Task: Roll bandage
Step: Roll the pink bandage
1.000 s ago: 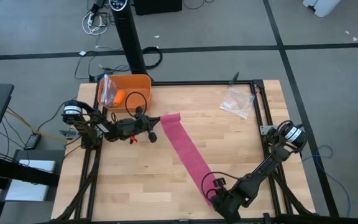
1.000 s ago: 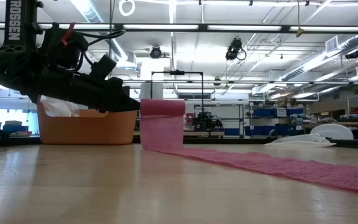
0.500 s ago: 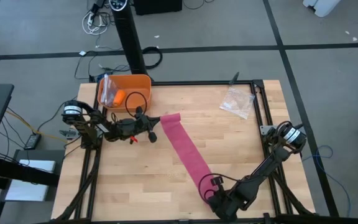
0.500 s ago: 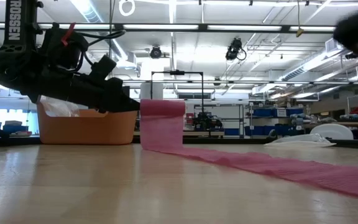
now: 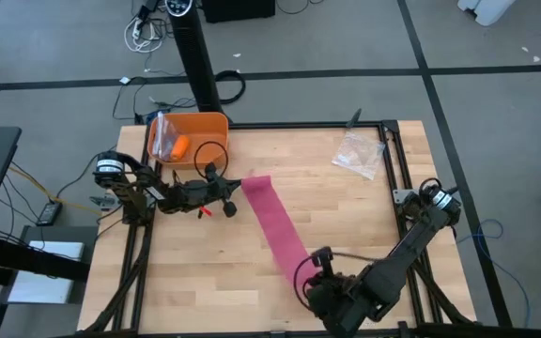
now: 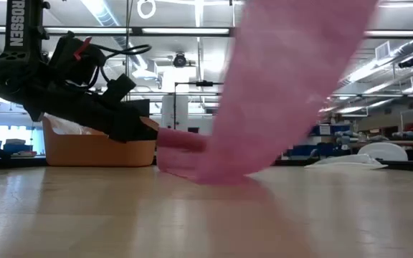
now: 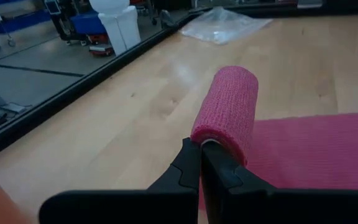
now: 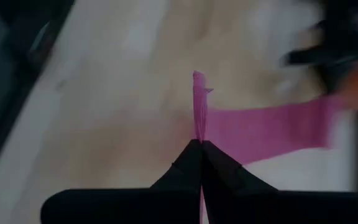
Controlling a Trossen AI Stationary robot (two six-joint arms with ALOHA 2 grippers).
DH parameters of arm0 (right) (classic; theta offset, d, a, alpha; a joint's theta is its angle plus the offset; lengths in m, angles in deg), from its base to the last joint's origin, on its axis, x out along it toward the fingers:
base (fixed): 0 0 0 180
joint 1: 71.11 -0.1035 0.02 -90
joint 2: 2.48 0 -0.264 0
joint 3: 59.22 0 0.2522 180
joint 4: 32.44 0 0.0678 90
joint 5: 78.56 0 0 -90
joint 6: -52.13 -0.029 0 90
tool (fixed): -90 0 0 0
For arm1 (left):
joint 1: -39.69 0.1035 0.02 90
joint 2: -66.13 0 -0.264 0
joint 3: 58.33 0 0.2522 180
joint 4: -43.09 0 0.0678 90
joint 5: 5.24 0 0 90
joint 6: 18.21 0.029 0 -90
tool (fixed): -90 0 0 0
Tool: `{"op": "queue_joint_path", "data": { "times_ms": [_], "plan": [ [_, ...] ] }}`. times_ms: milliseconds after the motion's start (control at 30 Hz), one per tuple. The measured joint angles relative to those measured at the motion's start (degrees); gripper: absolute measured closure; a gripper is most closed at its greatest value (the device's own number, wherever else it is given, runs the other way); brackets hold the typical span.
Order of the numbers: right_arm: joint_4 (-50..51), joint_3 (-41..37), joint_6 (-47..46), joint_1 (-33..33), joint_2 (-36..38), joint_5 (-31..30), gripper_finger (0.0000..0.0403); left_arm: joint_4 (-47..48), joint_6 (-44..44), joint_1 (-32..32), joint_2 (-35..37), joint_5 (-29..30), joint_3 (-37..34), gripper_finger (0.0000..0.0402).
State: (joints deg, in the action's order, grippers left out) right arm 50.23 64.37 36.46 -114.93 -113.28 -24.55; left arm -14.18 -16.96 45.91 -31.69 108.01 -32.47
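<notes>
a: start at the claws. what has the right gripper (image 5: 319,266) got?

b: it's pinched fully shut on the loose end of the bandage (image 5: 275,222), near the table's (image 5: 364,225) front edge. from its wrist the fabric stands up on edge between the closed tips, and in the low view the strip rises off the wood, so that end looks lifted

a: and the left gripper (image 7: 201,149)?

b: closed tight too, at the other end. it grips the edge of the small rolled part (image 7: 229,109), just beside the orange bin (image 5: 195,127)

a: how far along is the rolling, then?

b: early, i'd say. only a few turns are wound into that little cylinder, and nearly the whole strip runs unrolled across the table between the two grippers

a: what's left?

b: by my reckoning, almost all the winding; the long flat length has yet to go onto the roll

a: anything else on the table?

b: a clear plastic bag (image 5: 359,151) at the far right, well apart from the strip
</notes>
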Motion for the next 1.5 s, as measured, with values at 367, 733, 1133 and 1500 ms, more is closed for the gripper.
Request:
{"op": "queue_joint_path", "data": {
  "times_ms": [367,733,1133,1500],
  "plan": [
    [6.68,17.45,15.96,11.37,0.06,-13.04,0.0402,0.61,5.85,-3.47,0.0,-2.22,0.0,0.0396],
    [-12.29,24.21,46.87,19.69,3.96,-26.19,0.0403,3.01,5.64,-6.91,0.0,0.49,0.0,0.0396],
    [-37.73,24.21,72.56,25.07,8.54,-27.66,0.0403,1.57,4.51,-10.94,0.0,1.57,0.0,0.0396],
    [-54.32,24.19,87.15,29.89,8.52,-27.07,0.0403,1.58,1.52,-18.75,0.0,5.49,3.48,0.0396]
  ]
}}
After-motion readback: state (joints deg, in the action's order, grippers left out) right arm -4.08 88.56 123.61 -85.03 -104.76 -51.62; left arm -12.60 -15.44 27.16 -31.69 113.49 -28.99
